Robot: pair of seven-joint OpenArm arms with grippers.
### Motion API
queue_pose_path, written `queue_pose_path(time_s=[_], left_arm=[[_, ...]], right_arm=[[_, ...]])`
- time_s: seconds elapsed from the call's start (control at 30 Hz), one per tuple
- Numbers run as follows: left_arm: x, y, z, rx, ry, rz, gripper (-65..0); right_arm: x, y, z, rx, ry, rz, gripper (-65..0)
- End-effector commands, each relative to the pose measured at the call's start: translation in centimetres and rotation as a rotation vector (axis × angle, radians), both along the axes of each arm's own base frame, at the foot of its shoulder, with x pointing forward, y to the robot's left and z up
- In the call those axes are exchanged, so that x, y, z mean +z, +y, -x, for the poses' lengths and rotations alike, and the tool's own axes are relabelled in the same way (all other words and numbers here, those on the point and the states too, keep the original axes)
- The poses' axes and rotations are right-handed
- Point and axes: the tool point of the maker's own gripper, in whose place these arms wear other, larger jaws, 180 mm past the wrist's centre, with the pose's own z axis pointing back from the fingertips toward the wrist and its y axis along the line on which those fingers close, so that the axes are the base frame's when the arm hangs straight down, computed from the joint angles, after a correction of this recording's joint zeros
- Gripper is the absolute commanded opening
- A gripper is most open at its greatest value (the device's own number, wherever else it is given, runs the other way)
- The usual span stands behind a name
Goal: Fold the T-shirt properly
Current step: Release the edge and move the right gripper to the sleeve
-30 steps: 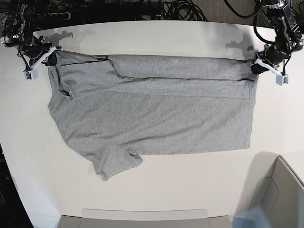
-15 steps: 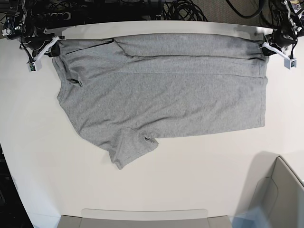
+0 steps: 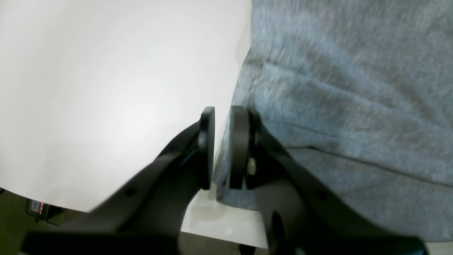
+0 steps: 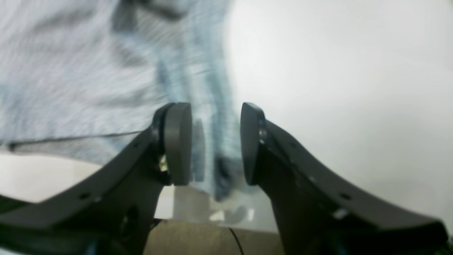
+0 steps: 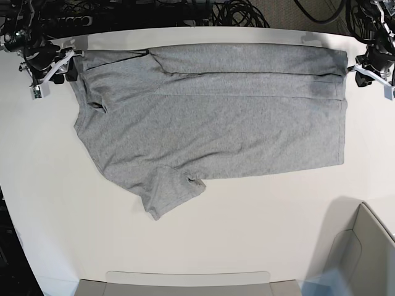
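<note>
The heather-grey T-shirt (image 5: 210, 111) lies spread on the white table (image 5: 247, 234), plain side up, its far part folded over along the table's back edge and one sleeve pointing toward the front. My left gripper (image 5: 361, 69) sits just off the shirt's far right corner. In the left wrist view its pads stand a narrow gap apart (image 3: 221, 145), with the shirt (image 3: 336, 88) beside them. My right gripper (image 5: 66, 63) is at the far left corner. In the right wrist view it is open (image 4: 216, 141) over the blurred shirt edge (image 4: 70, 71).
A grey bin (image 5: 364, 253) stands at the front right corner and a grey tray (image 5: 185, 280) at the front edge. Black cables (image 5: 234, 12) lie beyond the table's back edge, close behind both grippers.
Over the last second both grippers pulled the shirt toward the table's back edge. Since half a second ago the shirt lies still and the left gripper has come off its corner, moving outward.
</note>
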Motion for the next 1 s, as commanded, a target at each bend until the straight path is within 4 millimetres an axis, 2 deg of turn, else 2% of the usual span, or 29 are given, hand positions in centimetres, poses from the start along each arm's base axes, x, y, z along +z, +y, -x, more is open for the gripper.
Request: queue_pose_path(time_s=[0.0, 0.1, 0.17, 0.3, 0.4, 0.57, 0.67, 0.77, 0.97], left_arm=[[1.5, 1.1, -0.2, 0.002, -0.019, -0.037, -56.1], [1.9, 1.6, 0.0, 0.023, -0.025, -0.043, -56.1], [2.5, 1.5, -1.0, 0.022, -0.056, -0.040, -56.1], [3.9, 1.0, -4.3, 0.017, -0.144, -0.026, -56.1], [4.1, -1.0, -6.8, -0.016, -0.181, 0.020, -56.1], [4.3, -4.2, -9.9, -0.111, -0.178, 0.066, -56.1], [4.4, -4.8, -10.5, -0.129, -0.182, 0.069, -56.1], [4.3, -5.0, -10.5, -0.134, -0.181, 0.074, -56.1], [3.9, -5.5, -10.6, -0.144, -0.174, 0.083, -56.1]], right_arm=[[1.6, -0.8, -0.7, -0.006, -0.052, 0.024, -41.8], [3.2, -2.5, -1.1, -0.047, -0.101, 0.060, -41.8], [4.1, -3.4, -1.8, -0.065, -0.134, 0.075, -41.8], [6.5, -3.8, -5.9, -0.064, -0.239, 0.078, -41.8], [7.0, -2.5, -10.1, -0.008, -0.281, 0.044, -41.8], [5.0, 0.2, -17.0, 0.089, -0.234, -0.024, -41.8], [3.4, 1.5, -19.8, 0.137, -0.181, 0.017, -41.8], [1.8, 3.6, -22.1, 0.185, -0.178, 0.052, -41.8], [-0.9, 6.6, -24.4, 0.250, -0.138, 0.077, -41.8]])
